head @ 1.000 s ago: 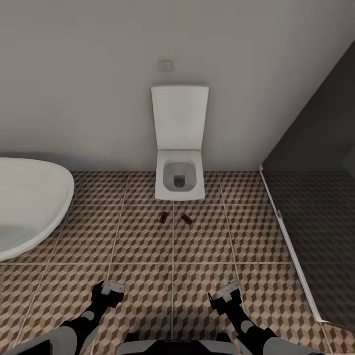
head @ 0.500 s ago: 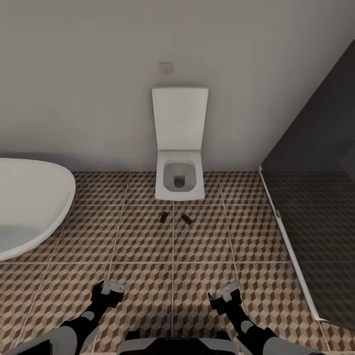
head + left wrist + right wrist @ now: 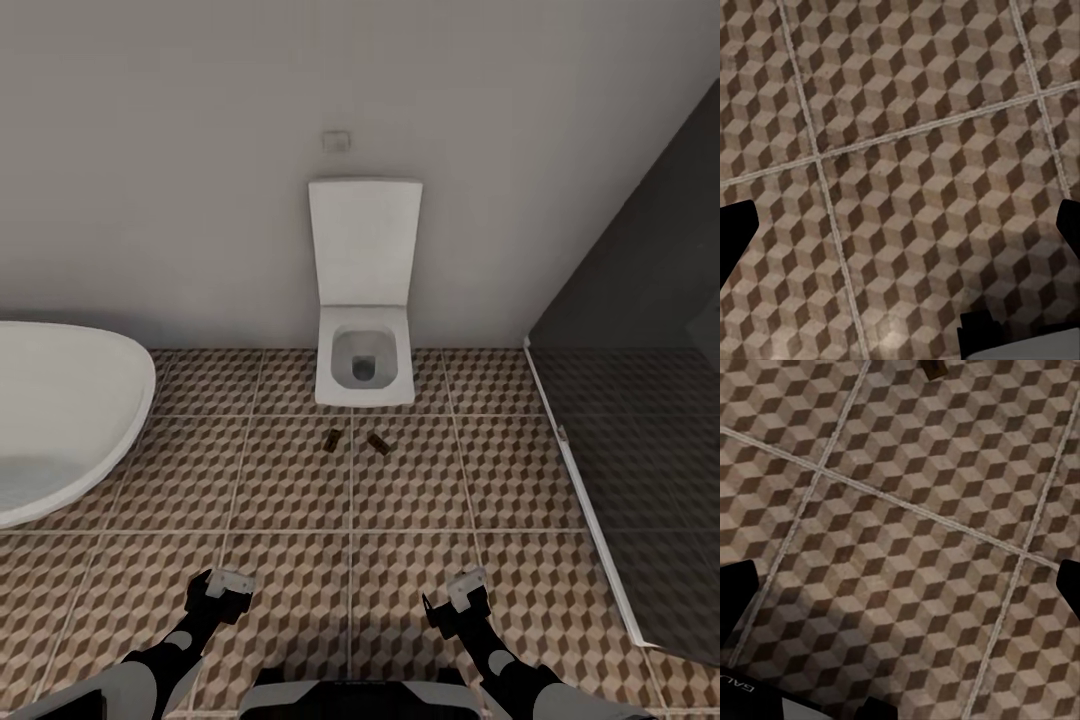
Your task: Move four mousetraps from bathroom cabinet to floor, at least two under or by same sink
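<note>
At the far left the white curved bathtub curves in; its basin holds nothing I can make out. Beside it spreads the bathroom floor of square tiles printed with brown, beige and white cubes. Low down, the left gripper hangs above the tiles, its jaws spread wide with nothing between them; the left wrist view shows the dark fingertips at opposite edges over bare tile. In the middle, against the pale wall, stands the white toilet, lid up, with a dark patch at the bottom of its open bowl. Just in front of it two tiny brown wooden mousetraps lie on neighbouring tiles, near each other but apart: one and, to its right, another. The right gripper hangs low too, jaws likewise spread and empty; its wrist view catches one small brown piece at the edge, which may be a mousetrap, though I cannot tell. At the right is the dark glass shower screen.
</note>
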Motion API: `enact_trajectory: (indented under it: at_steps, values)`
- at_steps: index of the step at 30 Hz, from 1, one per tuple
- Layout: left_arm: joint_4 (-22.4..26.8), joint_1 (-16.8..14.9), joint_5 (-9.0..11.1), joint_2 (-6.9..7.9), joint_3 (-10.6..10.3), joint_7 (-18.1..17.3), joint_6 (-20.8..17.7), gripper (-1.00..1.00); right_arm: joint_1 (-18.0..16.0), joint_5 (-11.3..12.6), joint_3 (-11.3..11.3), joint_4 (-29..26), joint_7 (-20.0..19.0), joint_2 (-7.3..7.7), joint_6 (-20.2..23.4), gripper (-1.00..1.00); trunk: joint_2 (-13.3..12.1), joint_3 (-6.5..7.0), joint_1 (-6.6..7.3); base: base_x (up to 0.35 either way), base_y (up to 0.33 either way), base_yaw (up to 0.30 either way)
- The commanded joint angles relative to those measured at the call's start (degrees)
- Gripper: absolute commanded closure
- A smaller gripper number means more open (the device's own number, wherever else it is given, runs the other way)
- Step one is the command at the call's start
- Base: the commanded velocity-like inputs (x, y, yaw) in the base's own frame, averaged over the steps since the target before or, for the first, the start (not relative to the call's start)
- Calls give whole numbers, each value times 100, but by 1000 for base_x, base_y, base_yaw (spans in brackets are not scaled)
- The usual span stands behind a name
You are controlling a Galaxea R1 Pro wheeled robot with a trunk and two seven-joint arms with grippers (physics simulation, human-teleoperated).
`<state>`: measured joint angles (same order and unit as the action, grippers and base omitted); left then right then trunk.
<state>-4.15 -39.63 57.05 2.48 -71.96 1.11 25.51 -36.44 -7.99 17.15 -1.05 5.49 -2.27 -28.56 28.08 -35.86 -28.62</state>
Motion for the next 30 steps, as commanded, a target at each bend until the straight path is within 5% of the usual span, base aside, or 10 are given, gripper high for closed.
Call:
enact_trajectory:
  at_steps: [1, 13, 30]
  values:
    - [-7, -1, 8, -2, -38, 12, 15, -100, -4, -57, 16, 8, 57, -2, -9, -100, -35, 13, 20, 0, 0, 0]
    - [-7, -1, 8, -2, -38, 12, 14, -100, -4, -54, 16, 9, 57, -2, -9, -100, -516, 229, 284, 0, 0, 0]
    - [-7, -1, 8, -22, -38, 12, 8, -100, -4, -56, 16, 8, 57, -2, -9, -100, -516, 229, 284, 0, 0, 0]
